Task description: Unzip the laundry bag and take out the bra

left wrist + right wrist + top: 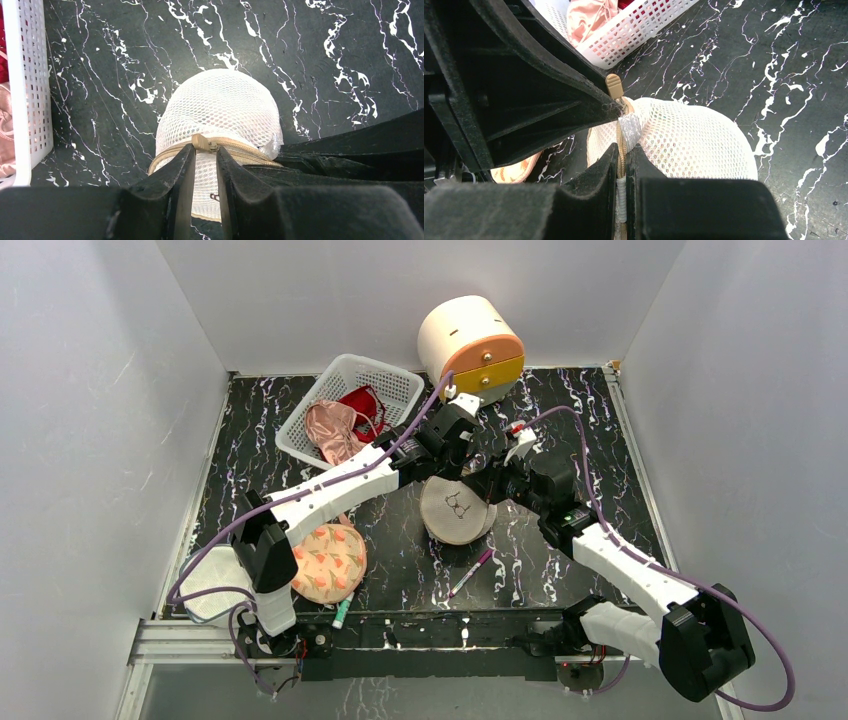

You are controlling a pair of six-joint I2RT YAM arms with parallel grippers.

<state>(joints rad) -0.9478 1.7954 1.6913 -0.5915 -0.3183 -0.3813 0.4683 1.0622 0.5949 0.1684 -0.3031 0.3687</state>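
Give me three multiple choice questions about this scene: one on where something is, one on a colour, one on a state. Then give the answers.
1. Where on the table does the white lattice basket stand?
A) far left part
B) near right corner
C) middle of the near edge

2. What colour is the laundry bag zip?
A) black
B) tan
C) red

3. How is the right gripper?
A) wide open
B) shut on empty air
C) shut on the bag's zip seam

Answers:
1 A, the top view shows the basket at the far left.
2 B, slider and tape are tan against the white mesh.
3 C, its fingers meet with the seam pinched between them.
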